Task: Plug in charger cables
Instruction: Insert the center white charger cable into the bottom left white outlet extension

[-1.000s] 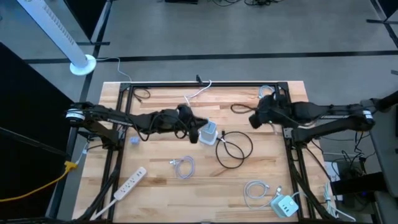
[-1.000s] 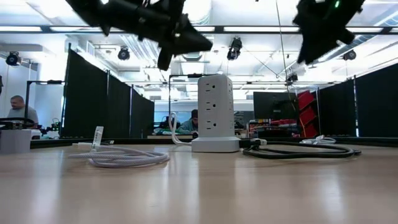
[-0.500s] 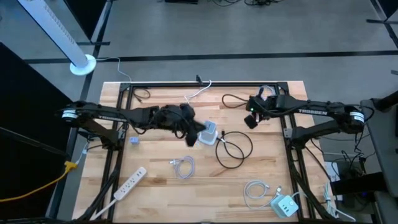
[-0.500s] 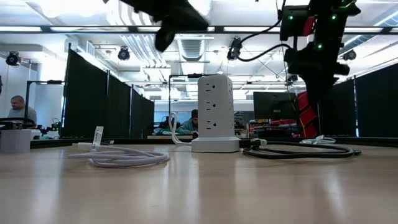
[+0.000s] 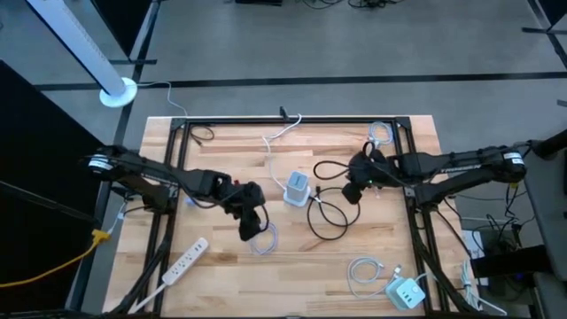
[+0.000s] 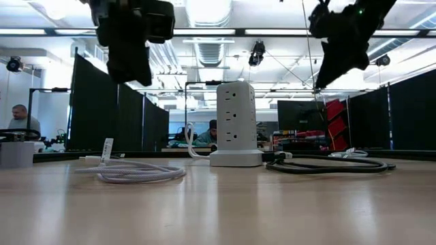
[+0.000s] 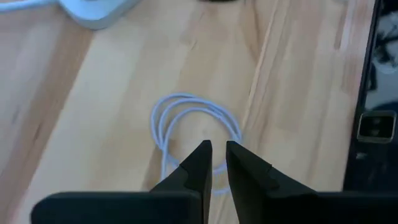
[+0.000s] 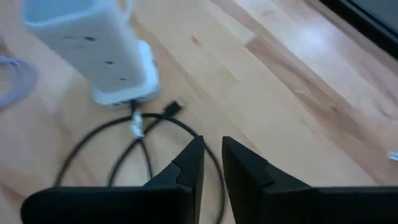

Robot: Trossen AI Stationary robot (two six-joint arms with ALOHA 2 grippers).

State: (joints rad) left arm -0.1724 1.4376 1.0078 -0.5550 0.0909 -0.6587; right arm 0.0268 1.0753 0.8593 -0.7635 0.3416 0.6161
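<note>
A white charger cable (image 5: 263, 237) lies coiled on the table near the middle; it also shows as a loop, the white cable (image 7: 194, 124). My left gripper (image 5: 250, 227) hangs above that coil, its fingers drawn together with only a slit between them (image 7: 217, 155), well clear of the table (image 6: 129, 47). A black charger cable (image 5: 333, 213) lies in loose loops right of the white socket tower (image 5: 297, 188). My right gripper (image 5: 352, 191) hovers over the black cable's (image 8: 143, 140) far right side, also shut (image 8: 212, 155), high above the table (image 6: 337, 41).
A flat white power strip (image 5: 184, 259) lies by the near left edge. A white charger cube (image 5: 406, 292) and another white coil (image 5: 365, 273) sit at the near right. More cables (image 5: 381, 133) lie along the far edge. Black frame rails (image 5: 168, 221) flank the table. People sit in the room behind (image 6: 20, 121).
My left gripper has moved away from the socket tower toward the table's near edge and left, and now hangs over the white coil. My right gripper has shifted a little toward the near edge, over the black cable loops. The cables and tower have stayed put.
</note>
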